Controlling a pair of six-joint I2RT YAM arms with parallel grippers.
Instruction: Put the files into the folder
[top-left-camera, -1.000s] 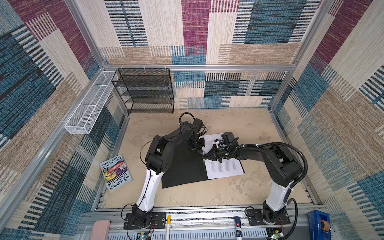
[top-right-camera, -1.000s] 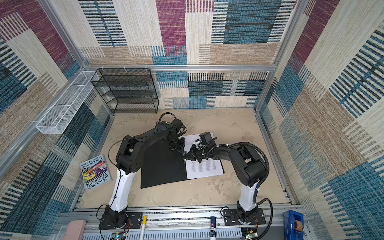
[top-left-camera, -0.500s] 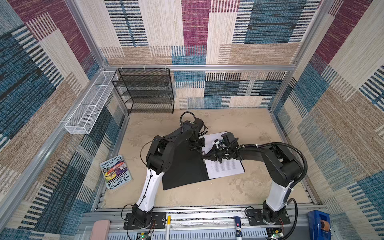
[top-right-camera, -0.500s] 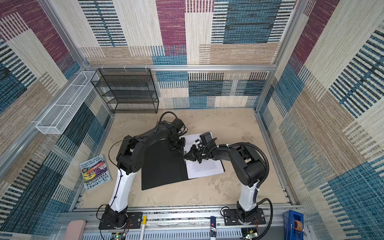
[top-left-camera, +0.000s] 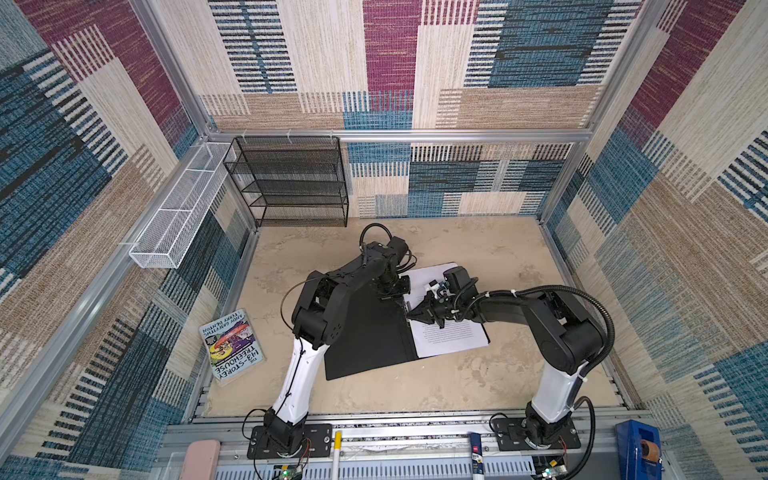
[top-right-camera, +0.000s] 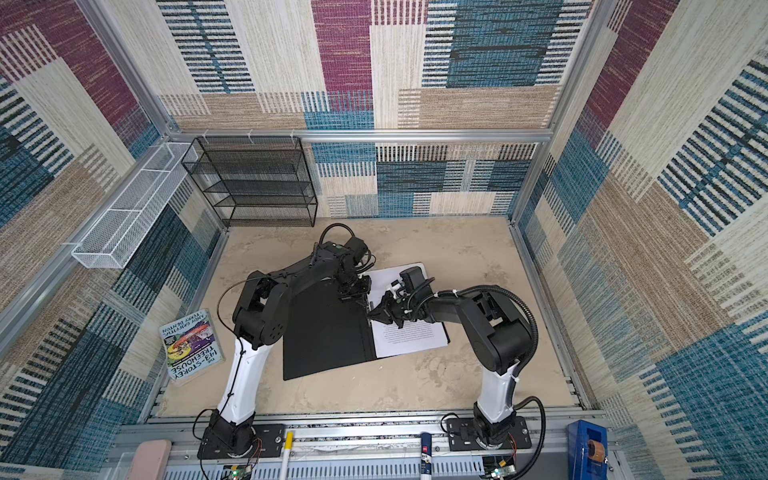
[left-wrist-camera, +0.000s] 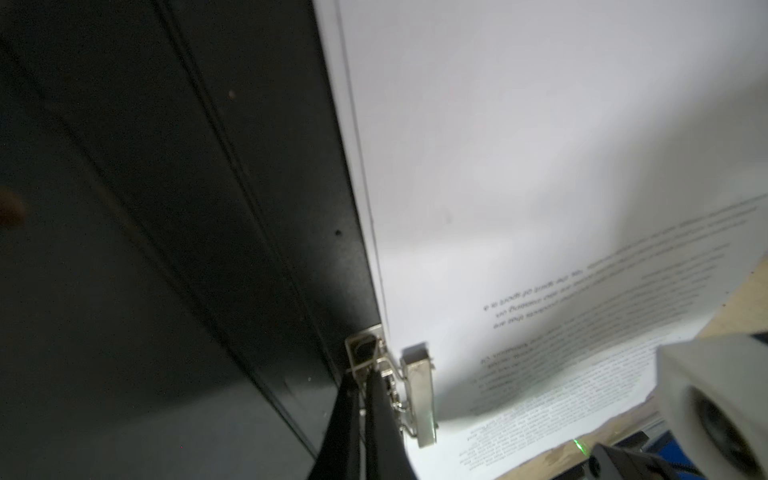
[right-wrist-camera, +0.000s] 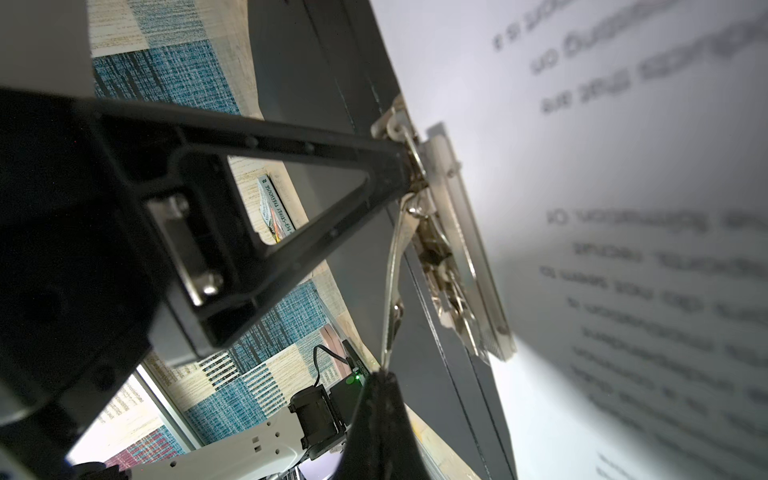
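The folder (top-left-camera: 365, 340) (top-right-camera: 324, 340) lies open on the table, black inside up. The files (top-left-camera: 453, 336) (top-right-camera: 411, 336), white printed sheets, lie on its right half against the spine. In the left wrist view my left gripper (left-wrist-camera: 363, 384) is shut, its tips against the far end of the metal spine clip (left-wrist-camera: 417, 395). From both top views it (top-left-camera: 394, 296) reaches down over the spine. My right gripper (right-wrist-camera: 380, 376) (top-left-camera: 410, 314) is shut on the end of the clip's thin lever (right-wrist-camera: 392, 282), which stands raised off the folder beside the clip bar (right-wrist-camera: 457, 232).
A colourful paperback book (top-left-camera: 232, 345) lies at the table's left edge. A black wire shelf (top-left-camera: 291, 183) stands at the back left. A white mesh basket (top-left-camera: 178, 208) hangs on the left wall. Bare table shows behind and to the right of the folder.
My left gripper's jaws have closed the last bit at the clip. Both arms, the folder and the files stay where they were.
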